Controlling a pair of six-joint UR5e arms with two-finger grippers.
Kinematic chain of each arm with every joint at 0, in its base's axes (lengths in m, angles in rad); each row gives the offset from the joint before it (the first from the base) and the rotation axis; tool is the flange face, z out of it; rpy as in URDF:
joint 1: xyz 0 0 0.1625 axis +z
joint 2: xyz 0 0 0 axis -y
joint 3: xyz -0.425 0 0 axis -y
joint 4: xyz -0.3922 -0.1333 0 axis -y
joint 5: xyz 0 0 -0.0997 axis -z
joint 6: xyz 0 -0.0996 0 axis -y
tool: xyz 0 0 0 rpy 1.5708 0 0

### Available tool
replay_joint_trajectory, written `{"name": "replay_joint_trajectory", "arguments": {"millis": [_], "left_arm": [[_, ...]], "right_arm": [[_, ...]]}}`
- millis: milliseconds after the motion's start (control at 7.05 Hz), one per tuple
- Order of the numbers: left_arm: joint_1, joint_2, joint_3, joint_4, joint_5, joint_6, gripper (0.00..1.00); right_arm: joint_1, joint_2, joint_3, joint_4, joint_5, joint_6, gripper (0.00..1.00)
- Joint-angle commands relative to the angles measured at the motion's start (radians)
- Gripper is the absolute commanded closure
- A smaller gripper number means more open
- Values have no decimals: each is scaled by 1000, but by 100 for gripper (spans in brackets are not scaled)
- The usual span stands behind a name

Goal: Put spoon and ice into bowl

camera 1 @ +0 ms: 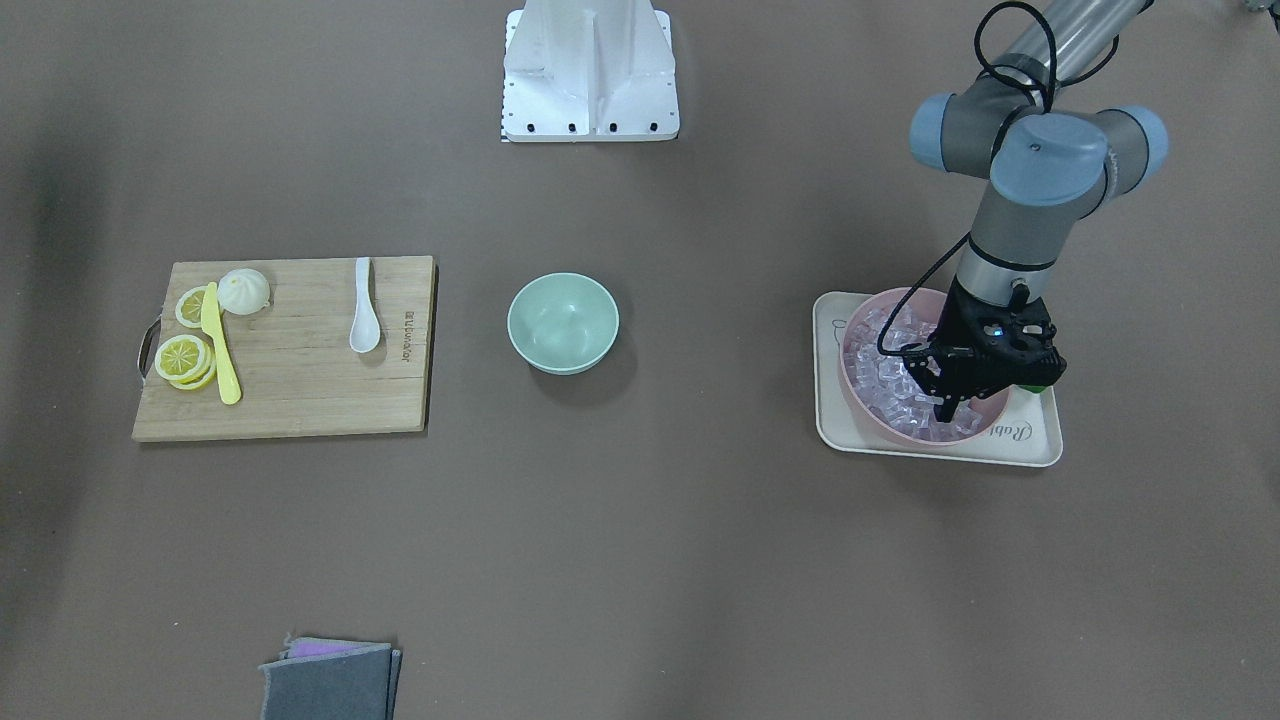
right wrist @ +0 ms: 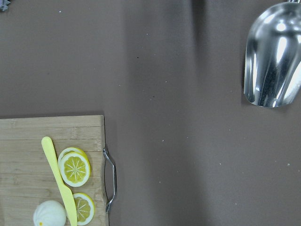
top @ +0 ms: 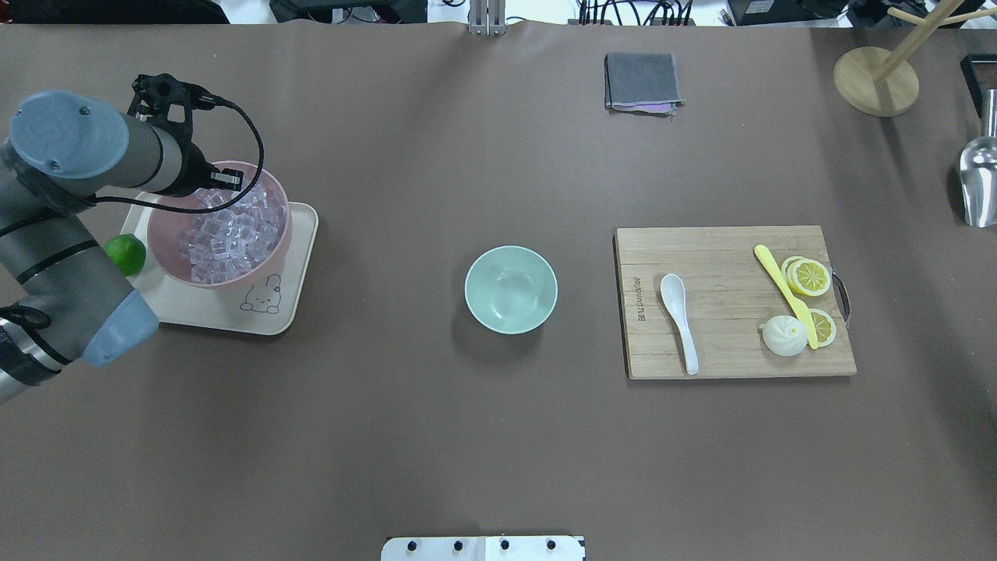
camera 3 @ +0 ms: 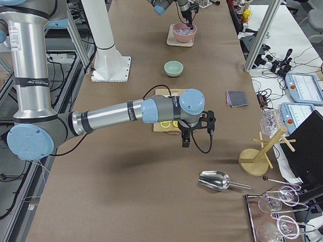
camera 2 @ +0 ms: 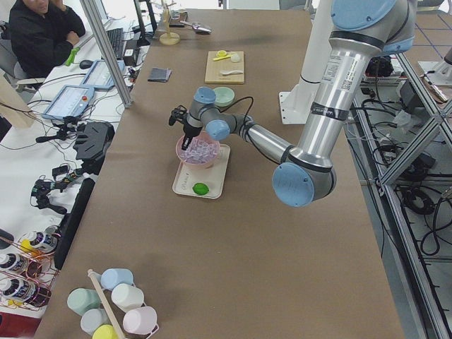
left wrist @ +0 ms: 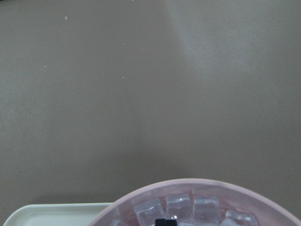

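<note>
At the far left, the left gripper (camera 1: 946, 405) was down in the pink bowl (top: 234, 280), which sat on a cream tray (top: 273, 312) with a lime (top: 126, 254) beside it. The ice (top: 226, 238) was all heaped in that pink bowl. The gripper's fingers ran down to a narrow point among the cubes. They were shut, with no cube between them.

In the middle of the table, well apart from the tray, the green bowl (top: 511, 290) stood empty.

Further right lay the cutting board (top: 724, 257). The spoon (top: 678, 312) rested flat on the side nearer the green bowl, scoop toward the far edge, untouched. A yellow knife (top: 783, 292), lemon slices (top: 808, 276) and a bun (top: 783, 336) lay on the board's other side.

Beyond the board, the right gripper (camera 3: 185, 141) hung above bare table, between the board and a metal scoop (top: 980, 179). Only a side view showed it, so how far open it was could not be told. Nothing showed in it.

The step in hand looked like picking up ice, with nothing yet delivered. Next, the left gripper would need a firm pinch on one slippery cube, a straight lift clear of the pink rim, then a carry right to above the green bowl before letting go. The spoon remained for the right arm.
</note>
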Motion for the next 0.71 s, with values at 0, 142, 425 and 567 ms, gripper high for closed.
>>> {"name": "replay_joint_trajectory", "arguments": {"millis": [0,142,425,567], "left_arm": [[0,4,2,1,-5,0,30],[0,5,0,1,-5,0,30],[1,5,0,-1,-5,-3,30],[1,7,0,-1,-5,-8,34]], "right_arm": [[0,-3,1,0,2,0,0],[0,-3,1,0,3,0,0],[0,-6,1,0,2,0,0],[0,-6,1,0,2,0,0]]}}
